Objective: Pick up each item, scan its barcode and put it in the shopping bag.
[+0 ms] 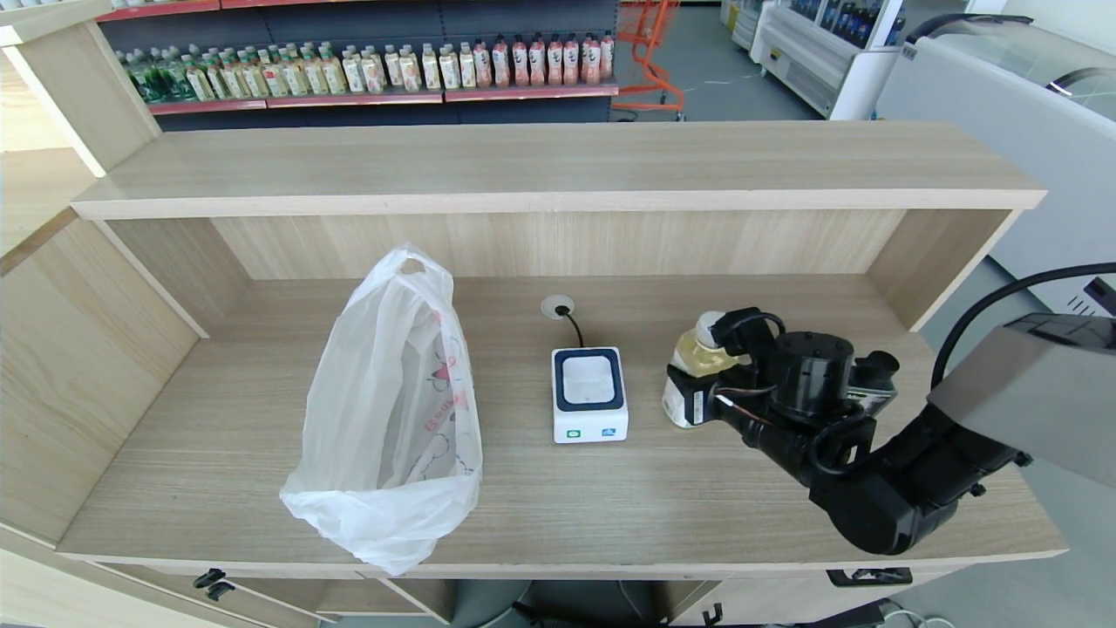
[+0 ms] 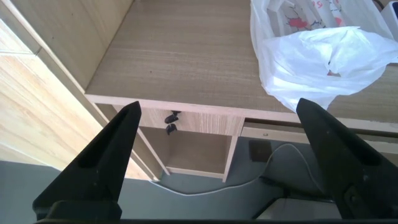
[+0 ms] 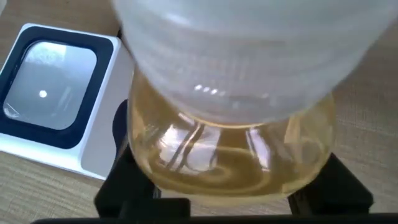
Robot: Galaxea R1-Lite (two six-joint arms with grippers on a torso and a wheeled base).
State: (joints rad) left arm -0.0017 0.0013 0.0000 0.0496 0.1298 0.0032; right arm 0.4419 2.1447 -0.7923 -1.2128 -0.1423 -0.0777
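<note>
A clear bottle of yellow liquid with a white cap stands tilted on the counter, just right of the white scanner. My right gripper is closing on the bottle's lower body. In the right wrist view the bottle sits between the dark fingers, and the scanner with its blue-framed window lies close beside it. The white plastic shopping bag stands open left of the scanner. My left gripper hangs open at the counter's front edge, near the bag's bottom, holding nothing.
The scanner's black cable runs to a round hole in the counter. A raised wooden ledge walls the back. Drawers with dark handles sit under the front edge.
</note>
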